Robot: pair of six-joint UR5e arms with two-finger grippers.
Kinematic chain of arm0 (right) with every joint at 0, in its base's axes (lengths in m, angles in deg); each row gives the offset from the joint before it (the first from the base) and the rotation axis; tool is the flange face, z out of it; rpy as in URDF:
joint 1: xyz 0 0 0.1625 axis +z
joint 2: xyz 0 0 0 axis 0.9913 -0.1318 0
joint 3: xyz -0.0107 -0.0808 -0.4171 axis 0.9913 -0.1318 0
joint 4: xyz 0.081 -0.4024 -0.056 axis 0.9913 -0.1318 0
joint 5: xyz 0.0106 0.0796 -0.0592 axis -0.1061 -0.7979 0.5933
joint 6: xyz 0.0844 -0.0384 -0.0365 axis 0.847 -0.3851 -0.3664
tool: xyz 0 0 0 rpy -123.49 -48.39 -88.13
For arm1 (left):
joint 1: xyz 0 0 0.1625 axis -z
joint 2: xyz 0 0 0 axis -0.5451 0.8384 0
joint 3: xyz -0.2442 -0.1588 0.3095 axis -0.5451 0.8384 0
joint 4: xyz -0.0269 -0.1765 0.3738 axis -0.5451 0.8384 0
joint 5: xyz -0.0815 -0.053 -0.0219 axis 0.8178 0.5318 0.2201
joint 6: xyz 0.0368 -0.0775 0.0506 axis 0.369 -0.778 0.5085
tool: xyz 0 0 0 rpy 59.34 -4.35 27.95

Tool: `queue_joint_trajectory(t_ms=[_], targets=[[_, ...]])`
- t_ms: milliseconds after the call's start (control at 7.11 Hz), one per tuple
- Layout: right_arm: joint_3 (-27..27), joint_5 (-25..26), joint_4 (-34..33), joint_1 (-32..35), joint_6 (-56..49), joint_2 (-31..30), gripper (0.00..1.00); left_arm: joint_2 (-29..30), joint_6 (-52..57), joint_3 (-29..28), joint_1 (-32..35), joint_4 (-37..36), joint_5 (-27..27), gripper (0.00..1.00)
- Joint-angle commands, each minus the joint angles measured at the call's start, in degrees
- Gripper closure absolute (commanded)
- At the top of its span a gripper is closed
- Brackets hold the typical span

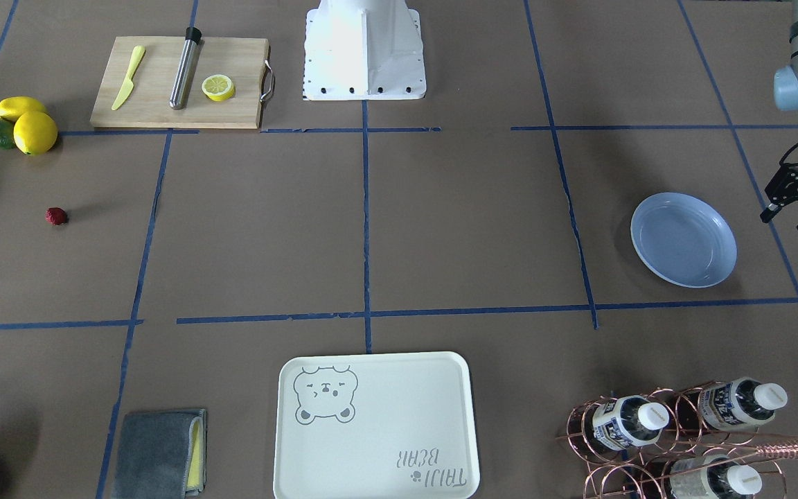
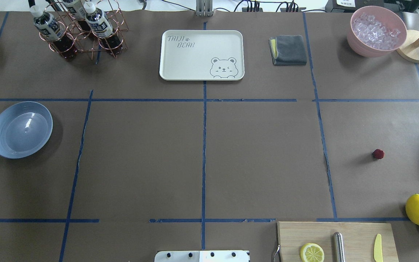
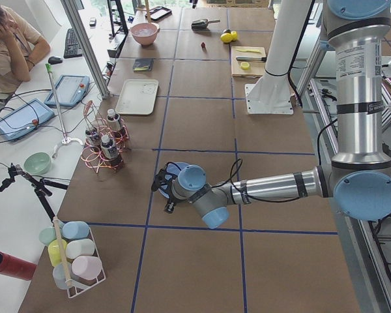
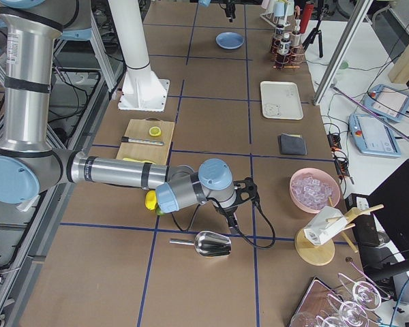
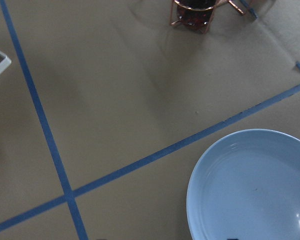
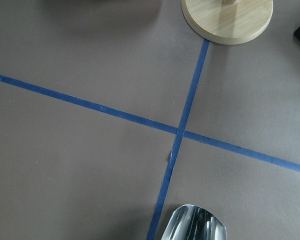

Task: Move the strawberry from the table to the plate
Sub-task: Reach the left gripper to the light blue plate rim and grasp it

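Note:
The strawberry [image 1: 57, 216] [image 2: 378, 154], small and dark red, lies alone on the brown table [image 2: 260, 153] in the right half of the overhead view. The light blue plate [image 2: 21, 129] [image 1: 683, 239] [image 5: 255, 190] sits bare at the far left end. My left gripper [image 1: 787, 218] [image 3: 164, 195] hangs just outside the plate's outer edge, open with nothing between its fingers. My right gripper [image 4: 235, 208] shows only in the right side view, low over the table's right end near a metal scoop; it is open. The strawberry is far from both grippers.
Two lemons and an avocado lie near the strawberry. A cutting board [image 1: 177, 83] holds a lemon slice, knife and metal rod. Cream bear tray [image 2: 201, 54], bottle rack [image 2: 78, 29], grey cloth [image 2: 288, 50], pink ice bowl [image 2: 376, 31], metal scoop [image 4: 211, 244].

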Motion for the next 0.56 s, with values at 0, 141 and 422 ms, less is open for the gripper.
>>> queue_joint_trajectory(t_ms=[0,141,422], targets=[[0.04,0.03,1.27,0.0,0.24,-0.83,0.0,0.03,-8.16,-1.84,-6.93,5.05,-3.59,0.33],[0.04,0.03,1.27,0.0,0.15,-0.83,0.0,0.03,-8.45,-1.93,-8.18,5.32,-4.3,0.33],[0.04,0.03,1.27,0.0,0.15,-1.09,0.0,0.38,-8.45,-3.06,-9.32,5.23,-4.57,0.52]])
